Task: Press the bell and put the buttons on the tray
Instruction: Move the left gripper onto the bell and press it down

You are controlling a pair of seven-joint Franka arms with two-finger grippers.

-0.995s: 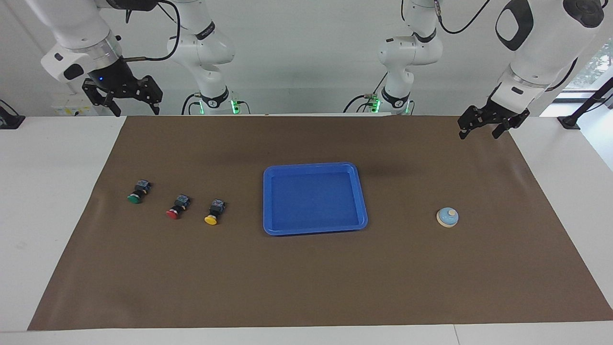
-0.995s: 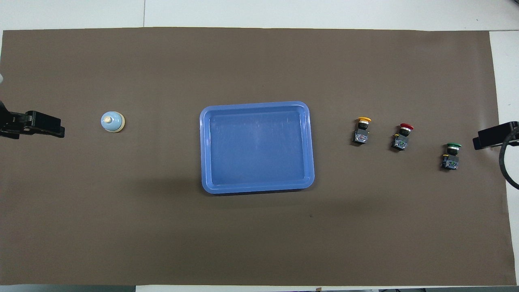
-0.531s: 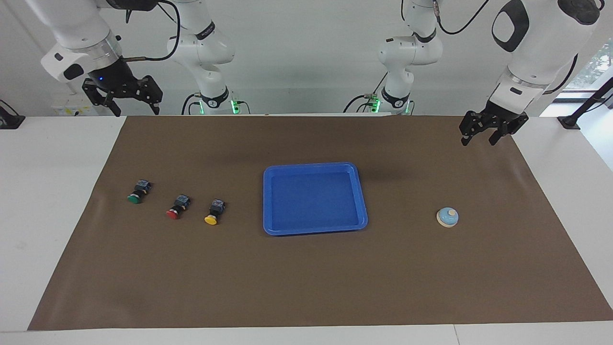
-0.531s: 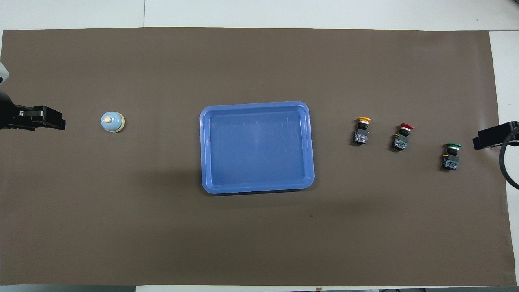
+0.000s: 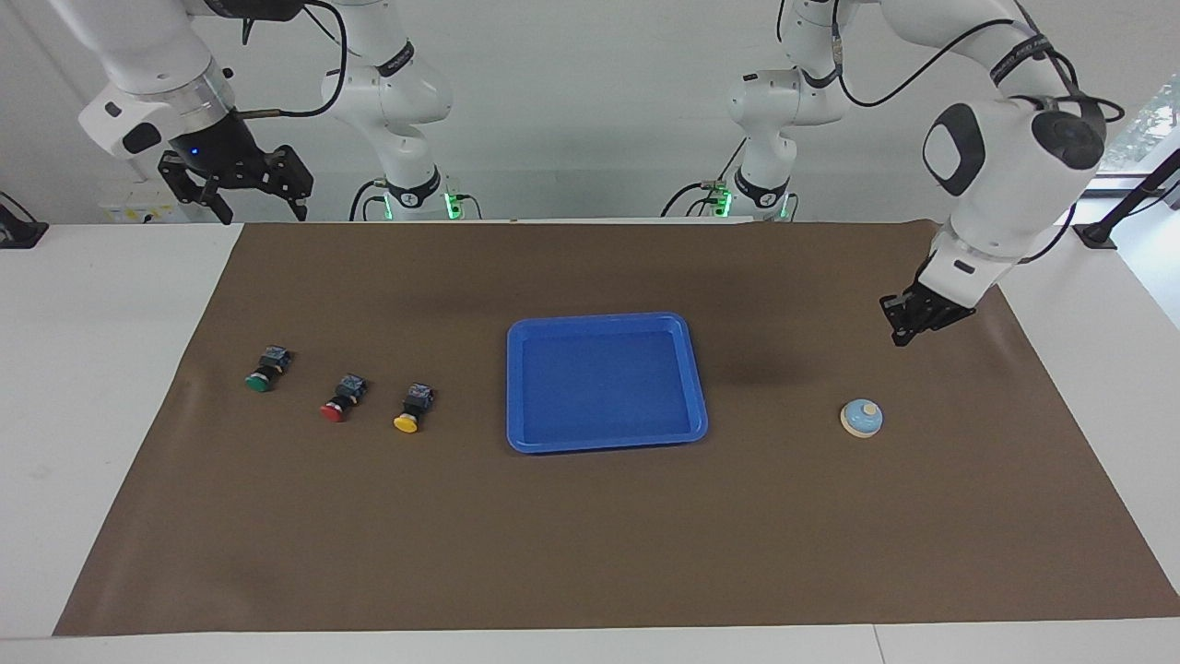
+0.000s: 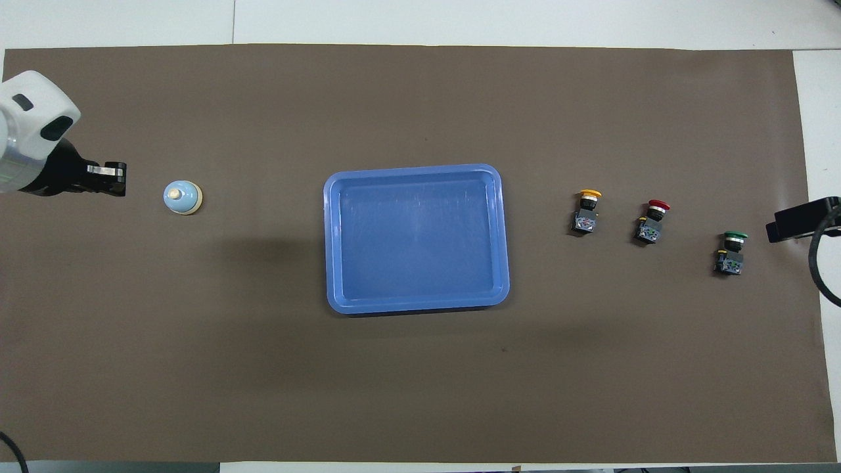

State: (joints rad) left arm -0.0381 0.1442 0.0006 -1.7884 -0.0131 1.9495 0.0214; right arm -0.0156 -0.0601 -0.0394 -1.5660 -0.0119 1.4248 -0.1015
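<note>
The light-blue bell (image 5: 861, 418) (image 6: 182, 197) stands on the brown mat toward the left arm's end. My left gripper (image 5: 897, 338) (image 6: 122, 179) hangs in the air over the mat beside the bell, shut and holding nothing. The blue tray (image 5: 694, 387) (image 6: 502, 236) lies bare at mid-table. The yellow button (image 5: 411, 409) (image 6: 586, 211), the red button (image 5: 340, 400) (image 6: 652, 222) and the green button (image 5: 265, 368) (image 6: 732, 252) lie in a row toward the right arm's end. My right gripper (image 5: 261, 213) (image 6: 770, 232) waits open, high over the mat's edge at the right arm's end.
A brown mat (image 5: 590, 535) (image 6: 420, 394) covers most of the white table (image 5: 101, 369). Bare white tabletop borders it at both ends.
My left gripper has shut and come down and forward toward the bell, its wrist turning. The right arm, the tray, the bell and the buttons have not moved.
</note>
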